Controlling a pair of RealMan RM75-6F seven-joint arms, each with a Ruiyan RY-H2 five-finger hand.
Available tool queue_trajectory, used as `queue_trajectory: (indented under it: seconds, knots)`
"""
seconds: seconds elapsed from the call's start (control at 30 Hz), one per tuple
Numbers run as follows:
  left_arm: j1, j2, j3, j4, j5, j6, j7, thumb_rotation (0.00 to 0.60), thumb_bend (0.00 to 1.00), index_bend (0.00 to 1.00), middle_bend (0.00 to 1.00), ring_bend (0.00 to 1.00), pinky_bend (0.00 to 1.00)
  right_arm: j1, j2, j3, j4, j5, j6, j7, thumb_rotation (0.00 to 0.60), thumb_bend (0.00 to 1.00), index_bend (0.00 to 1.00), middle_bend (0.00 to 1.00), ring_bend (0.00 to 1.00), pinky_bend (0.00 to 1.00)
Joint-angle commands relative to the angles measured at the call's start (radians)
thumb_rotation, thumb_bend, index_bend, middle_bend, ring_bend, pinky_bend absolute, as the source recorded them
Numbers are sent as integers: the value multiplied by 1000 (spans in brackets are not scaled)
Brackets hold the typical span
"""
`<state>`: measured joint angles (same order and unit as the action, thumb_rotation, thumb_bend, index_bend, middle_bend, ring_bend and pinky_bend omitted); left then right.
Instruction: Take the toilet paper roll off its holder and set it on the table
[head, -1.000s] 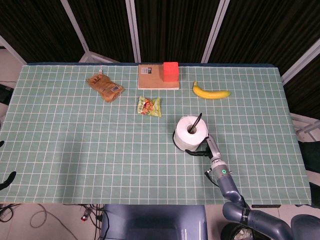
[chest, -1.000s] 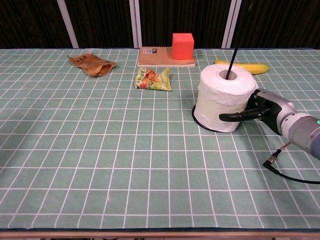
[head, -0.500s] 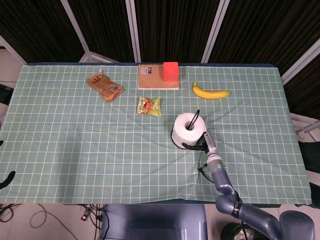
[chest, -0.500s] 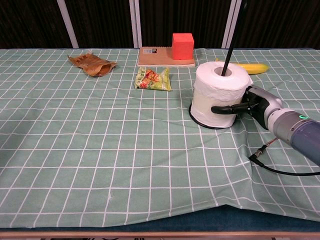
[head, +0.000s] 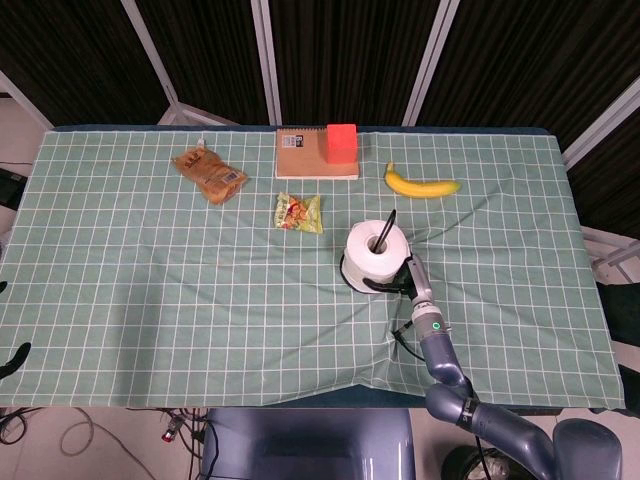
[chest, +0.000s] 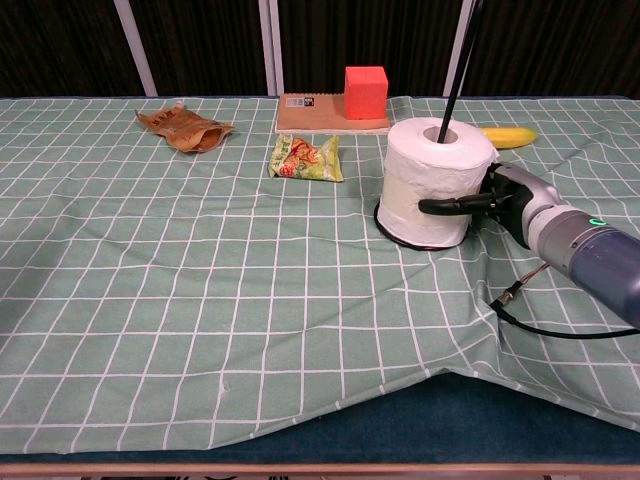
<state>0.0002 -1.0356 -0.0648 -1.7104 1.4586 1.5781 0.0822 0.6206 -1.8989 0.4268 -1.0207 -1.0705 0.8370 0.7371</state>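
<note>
Green gridded cloth (chest: 200, 300) covers the table, rucked at its near edge. White, soft, cylindrical toilet paper roll (chest: 435, 180) sits on its holder (chest: 452, 70), a thin black rod. At 3 o'clock, my right hand (chest: 505, 200) grips it, fingers (chest: 445, 207) wrapped across its front.

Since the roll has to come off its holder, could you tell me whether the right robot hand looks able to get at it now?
Probably yes: the right robot hand already rests against the toilet paper roll, with nothing between them, though the holder's black rod still runs through the core.
</note>
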Motion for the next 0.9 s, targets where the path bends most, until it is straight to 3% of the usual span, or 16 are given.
queue_trajectory:
  seconds: [0.03,0.37,0.67,0.9]
  knots:
    - [0,0,0,0,-1,0,1,600,224,118,0,0,34,-4,-15,13,7,20,23,-29,600,89,337,298,332,42]
    - [0,-2,0,-1,-2,1,7,600,223,118,0,0,34,-42,33,22,-93,-14,108,-52,600,96,370,316,361,57]
    - [3,-3,-1,-4,-2,6,12,600,224,118,0,0,34,-117,201,31,-356,-63,193,-95,600,96,378,316,361,56]
    - [6,-2,-2,-5,0,14,9,600,224,118,0,0,34,-165,370,77,-571,-55,235,-172,600,96,378,316,361,56]
